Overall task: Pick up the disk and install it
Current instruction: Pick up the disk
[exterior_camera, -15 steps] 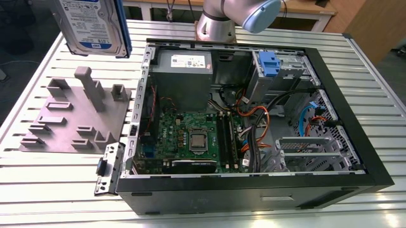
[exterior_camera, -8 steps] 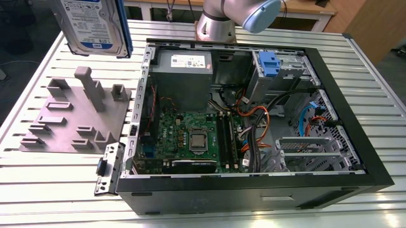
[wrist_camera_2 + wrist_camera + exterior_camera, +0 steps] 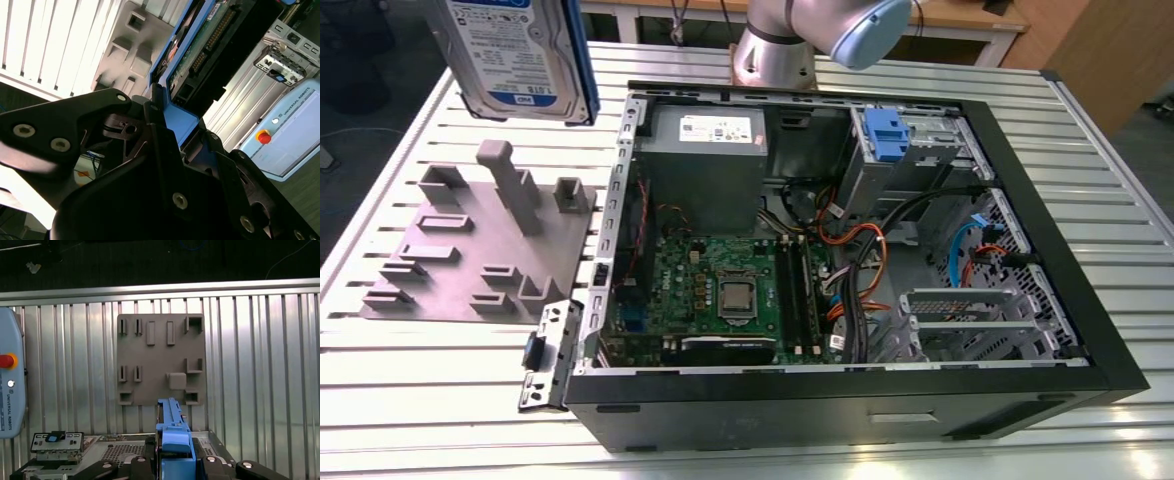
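The tool [image 3: 177,127], closest to the lens in the second wrist view, is closed partway onto the blue end of the disk [image 3: 514,50], its jaws pressed against the carrier's sides. In the exterior view the disk hangs in the air with its label showing. It is over the bench [image 3: 427,400] near the grey fixture plate [image 3: 467,240], outside the open computer case [image 3: 854,385]. This carry probably goes best with a firm grip and the disk held high enough to clear the case wall.
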Available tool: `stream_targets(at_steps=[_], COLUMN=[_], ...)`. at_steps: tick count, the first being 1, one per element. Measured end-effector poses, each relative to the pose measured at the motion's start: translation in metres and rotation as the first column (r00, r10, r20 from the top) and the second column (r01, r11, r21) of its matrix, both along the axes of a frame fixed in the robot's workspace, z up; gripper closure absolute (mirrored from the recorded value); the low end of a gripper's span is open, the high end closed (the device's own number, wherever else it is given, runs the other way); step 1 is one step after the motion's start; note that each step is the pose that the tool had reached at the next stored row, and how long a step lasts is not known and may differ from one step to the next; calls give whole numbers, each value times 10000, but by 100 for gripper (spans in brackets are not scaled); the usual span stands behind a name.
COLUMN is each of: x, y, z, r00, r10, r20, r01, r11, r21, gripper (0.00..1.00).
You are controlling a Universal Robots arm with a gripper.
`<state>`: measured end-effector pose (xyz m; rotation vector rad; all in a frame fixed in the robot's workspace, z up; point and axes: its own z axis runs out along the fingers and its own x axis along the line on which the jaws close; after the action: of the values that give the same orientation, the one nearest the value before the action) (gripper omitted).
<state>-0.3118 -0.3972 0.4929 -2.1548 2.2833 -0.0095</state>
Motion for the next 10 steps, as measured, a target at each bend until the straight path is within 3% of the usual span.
stream_targets(at_steps=[10], x=[65], y=[-1], z=[0], r00=[10000], r10=[-4], r20=[0], r01=[4], r11=[10000], r21=[0], gripper=[64])
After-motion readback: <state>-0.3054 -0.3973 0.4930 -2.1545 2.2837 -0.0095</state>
